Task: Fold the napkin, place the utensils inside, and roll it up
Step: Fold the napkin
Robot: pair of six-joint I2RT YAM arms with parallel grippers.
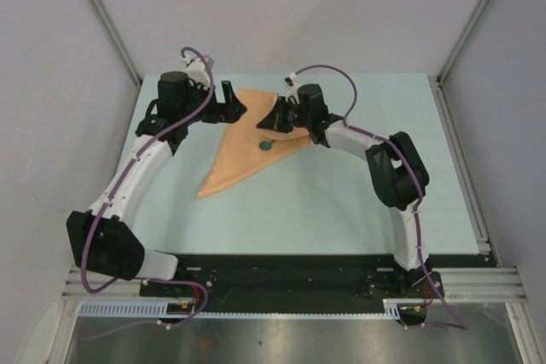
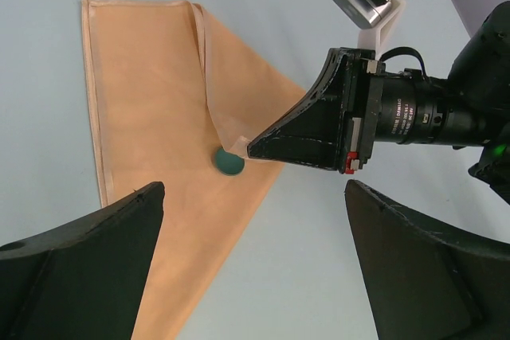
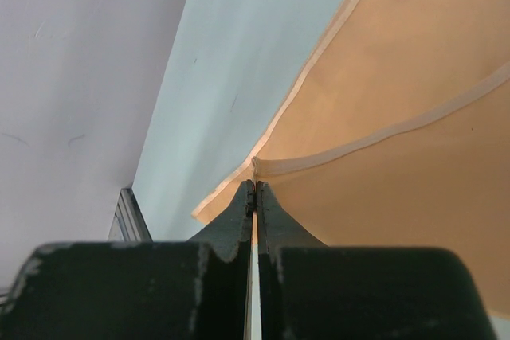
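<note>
Now the napkin (image 1: 239, 155) lies on the pale blue table (image 1: 358, 210), folded into a long triangle whose point runs toward the arm bases. The right gripper (image 3: 255, 185) is pinched tight on a hemmed corner at the napkin's right side, holding that flap up off the layer beneath. The round teal head of the utensil (image 2: 229, 163) rests on the napkin just under the raised corner. The left gripper (image 1: 232, 101) hangs by the napkin's far left corner with its jaws spread wide, holding nothing.

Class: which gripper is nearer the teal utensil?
Right. The right gripper pinches the napkin right by the utensil; the left gripper hangs open, farther off.
</note>
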